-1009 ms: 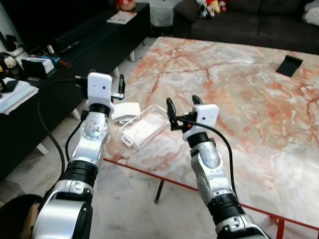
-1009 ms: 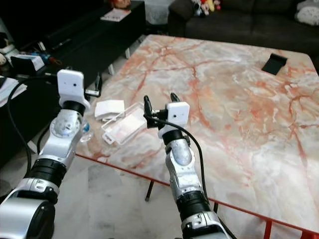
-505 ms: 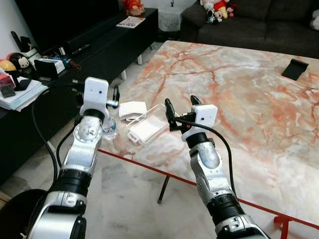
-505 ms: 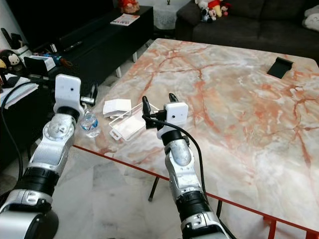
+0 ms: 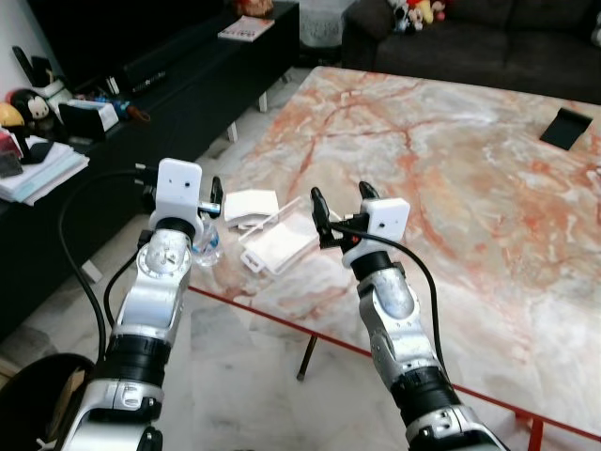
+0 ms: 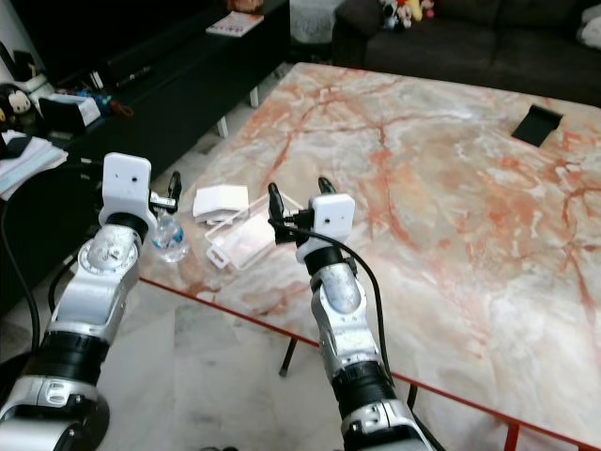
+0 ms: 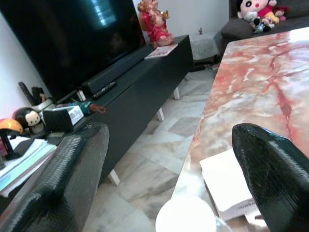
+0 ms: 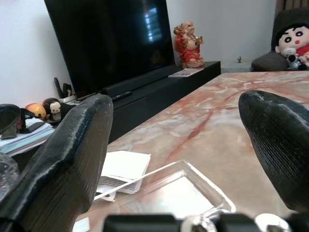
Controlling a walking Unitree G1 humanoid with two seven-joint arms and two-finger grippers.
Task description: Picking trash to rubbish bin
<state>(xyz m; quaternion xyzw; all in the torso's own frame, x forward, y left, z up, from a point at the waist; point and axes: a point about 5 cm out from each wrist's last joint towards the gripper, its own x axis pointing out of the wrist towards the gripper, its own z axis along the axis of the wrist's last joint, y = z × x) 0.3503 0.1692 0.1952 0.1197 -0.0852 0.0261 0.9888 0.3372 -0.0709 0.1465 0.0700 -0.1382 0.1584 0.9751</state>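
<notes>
A small clear water bottle (image 5: 207, 247) with a white cap (image 7: 186, 215) stands at the marble table's near left corner. My left gripper (image 5: 183, 193) hovers open just above it, one finger (image 7: 72, 183) on each side of the cap. Beside the bottle lie a clear plastic container (image 5: 280, 242) and a small white box (image 5: 252, 205). My right gripper (image 5: 340, 199) is open above the table, just right of the container (image 8: 178, 193), holding nothing.
The marble table (image 5: 470, 188) has a red frame edge (image 5: 282, 319) along its near side. A black phone-like object (image 5: 566, 127) lies far right. A black TV console (image 5: 141, 94) with clutter runs along the left, and a dark sofa (image 5: 488, 38) stands behind.
The head camera has shifted, bringing the bottle into view. My left gripper has sunk a little, closer to the bottle. The right arm keeps its pose.
</notes>
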